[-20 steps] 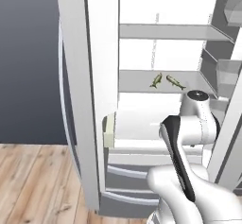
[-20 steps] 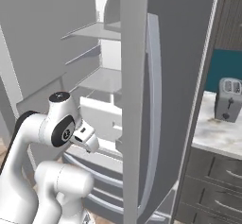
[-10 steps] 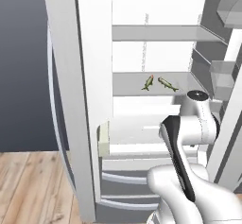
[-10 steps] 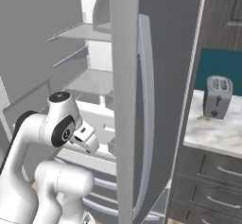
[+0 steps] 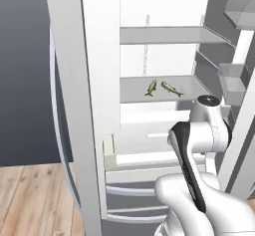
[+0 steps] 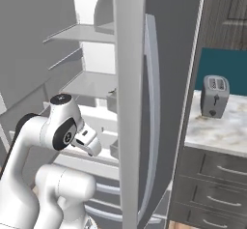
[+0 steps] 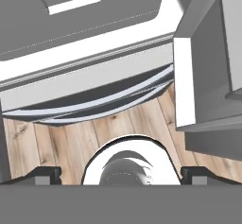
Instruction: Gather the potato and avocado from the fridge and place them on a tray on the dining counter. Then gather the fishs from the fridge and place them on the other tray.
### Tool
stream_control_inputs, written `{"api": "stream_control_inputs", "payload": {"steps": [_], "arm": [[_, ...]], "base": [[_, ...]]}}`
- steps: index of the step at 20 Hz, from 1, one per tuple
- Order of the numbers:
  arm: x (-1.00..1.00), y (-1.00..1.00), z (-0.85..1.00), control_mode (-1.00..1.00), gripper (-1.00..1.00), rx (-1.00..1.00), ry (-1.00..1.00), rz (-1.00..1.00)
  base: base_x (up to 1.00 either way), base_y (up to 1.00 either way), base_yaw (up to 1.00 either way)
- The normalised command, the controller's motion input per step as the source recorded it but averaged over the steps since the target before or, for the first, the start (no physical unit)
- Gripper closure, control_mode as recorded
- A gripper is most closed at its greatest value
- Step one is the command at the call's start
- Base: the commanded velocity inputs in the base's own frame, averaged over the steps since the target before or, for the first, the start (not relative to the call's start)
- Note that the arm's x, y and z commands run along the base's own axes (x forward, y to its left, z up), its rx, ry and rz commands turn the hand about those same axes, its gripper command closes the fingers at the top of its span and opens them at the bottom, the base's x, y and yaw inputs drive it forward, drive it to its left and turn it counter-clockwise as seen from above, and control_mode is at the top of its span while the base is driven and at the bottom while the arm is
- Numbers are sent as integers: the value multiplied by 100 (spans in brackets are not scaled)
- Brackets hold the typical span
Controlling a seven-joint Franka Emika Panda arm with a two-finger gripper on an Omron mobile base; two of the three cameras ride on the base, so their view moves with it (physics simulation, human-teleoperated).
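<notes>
The fridge (image 5: 89,80) stands open in front of me, its white shelves bare except for the middle one. There lie the two fishs, one (image 5: 151,87) beside the other (image 5: 172,88), small and grey-green. My arm is folded low before the fridge, with the hand (image 6: 88,143) pointing down below the fishs' shelf. In the hand view my gripper (image 7: 122,175) is open and holds nothing, its fingertips (image 7: 45,174) wide apart above the wooden floor and the fridge's lower drawers (image 7: 94,79). The potato, the avocado, both trays and the dining counter are out of view.
The fridge's right door (image 6: 130,102) stands edge-on close to my arm. Door bins (image 5: 231,80) line its inside. To the right, a toaster (image 6: 214,95) sits on a marbled counter (image 6: 217,131) over dark drawers (image 6: 212,175). Wooden floor (image 5: 30,195) lies to the left.
The whole picture has shifted a little as the base moves before the fridge; the fridge looms larger. The arm keeps its folded pose and the gripper stays open.
</notes>
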Motion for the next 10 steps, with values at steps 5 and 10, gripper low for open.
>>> {"api": "stream_control_inputs", "payload": {"steps": [5, 10], "arm": [[0, 0, 0, 100, -100, 0, 0, 0], [0, 0, 0, 100, -100, 0, 0, 0]], "base": [[35, 32, -15], [32, 10, -12]]}}
